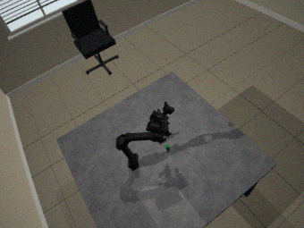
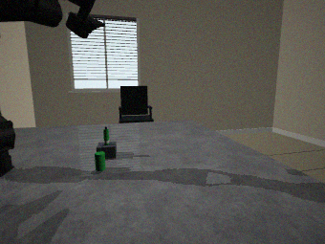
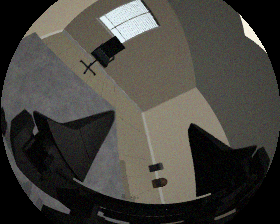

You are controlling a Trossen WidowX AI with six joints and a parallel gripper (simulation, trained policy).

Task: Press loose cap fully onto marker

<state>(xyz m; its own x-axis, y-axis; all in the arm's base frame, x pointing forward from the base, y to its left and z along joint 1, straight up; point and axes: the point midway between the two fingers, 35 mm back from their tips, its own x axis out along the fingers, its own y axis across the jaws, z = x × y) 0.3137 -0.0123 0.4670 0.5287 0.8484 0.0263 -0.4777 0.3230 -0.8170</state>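
Observation:
The marker (image 2: 106, 136) stands upright in the dark holder block (image 2: 106, 151) in the exterior view, green with a narrow dark tip pointing up and bare. The green cap (image 2: 99, 161) (image 1: 167, 147) stands upright and loose on the table, close to the block and nearer to the exterior view. In the top view the arm seems to hide the marker and block. My gripper (image 2: 109, 10) (image 3: 153, 121) is open, with nothing between its fingers. It is raised high above the table, well away from cap and marker. The wrist view shows neither of them.
The grey table (image 1: 215, 164) (image 2: 191, 213) (image 3: 55, 82) carries the arm and its long shadows. A black office chair (image 1: 91, 34) (image 2: 134, 103) (image 3: 107, 51) stands on the tiled floor beyond the table, near the window (image 2: 105, 53) (image 3: 129, 21).

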